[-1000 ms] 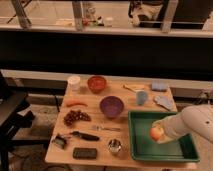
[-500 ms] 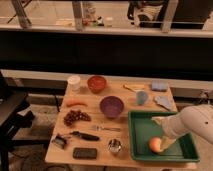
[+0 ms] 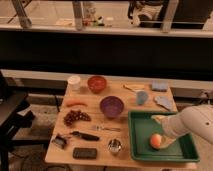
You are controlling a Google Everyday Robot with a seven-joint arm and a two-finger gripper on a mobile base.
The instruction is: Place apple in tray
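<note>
The apple [image 3: 156,141], small, round and orange-red, lies on the floor of the dark green tray [image 3: 141,127] at the table's front right. My gripper [image 3: 159,119] comes in from the right on a white arm [image 3: 192,125]. It hovers just above and behind the apple, apart from it, open and holding nothing. The arm hides part of the tray's right side.
Left of the tray are a purple bowl [image 3: 111,106], a metal cup [image 3: 115,146], a dark utensil [image 3: 85,135], a black block [image 3: 85,153], grapes [image 3: 76,117] and a carrot [image 3: 76,103]. An orange-red bowl [image 3: 97,83], a white cup [image 3: 74,81] and blue items [image 3: 142,97] are behind.
The apple was held in my gripper above the tray one second ago. It has been let go and now rests on the tray floor, and the gripper has lifted slightly away.
</note>
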